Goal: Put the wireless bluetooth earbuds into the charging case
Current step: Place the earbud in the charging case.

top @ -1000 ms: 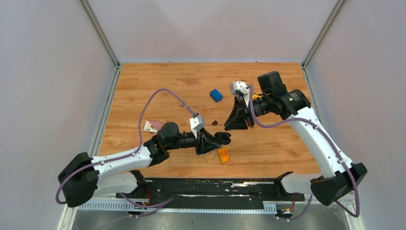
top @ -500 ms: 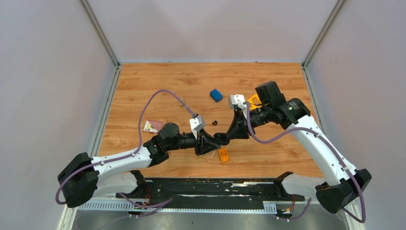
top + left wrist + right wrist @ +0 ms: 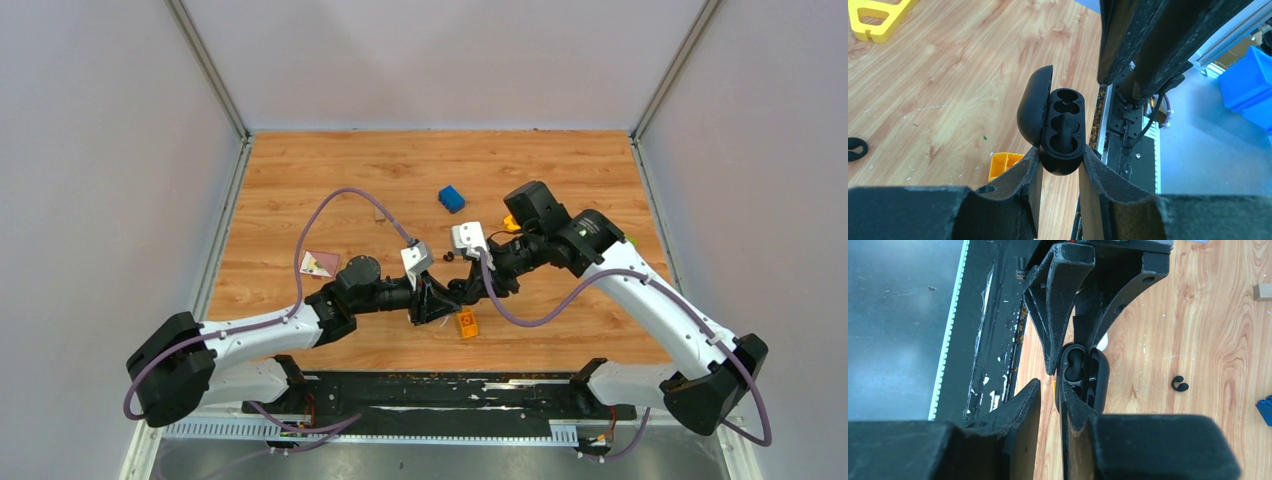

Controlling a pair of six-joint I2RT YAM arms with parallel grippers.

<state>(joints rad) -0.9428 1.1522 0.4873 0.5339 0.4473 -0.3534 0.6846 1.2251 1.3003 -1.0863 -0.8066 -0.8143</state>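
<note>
The charging case [image 3: 1060, 127] is black here, oval, with its lid hinged open to the left and dark wells inside. My left gripper [image 3: 1060, 150] is shut on its lower end and holds it above the table, as also seen from above [image 3: 455, 293]. My right gripper [image 3: 1049, 385] is right beside the case [image 3: 1083, 372], its fingers just short of it, jaws a narrow gap apart with nothing between them. One small black curved earbud [image 3: 447, 256] lies on the wood behind the grippers, also in the right wrist view [image 3: 1179, 384]. The other earbud is not in view.
An orange block [image 3: 466, 323] lies just in front of the grippers. A blue block [image 3: 451, 199] sits farther back, a yellow piece [image 3: 512, 222] by the right arm, and a pinkish card [image 3: 320, 263] at the left. The black base rail [image 3: 450, 385] runs along the near edge.
My right gripper has come down until its fingers are just short of the case in my left gripper. The left arm has barely moved.
</note>
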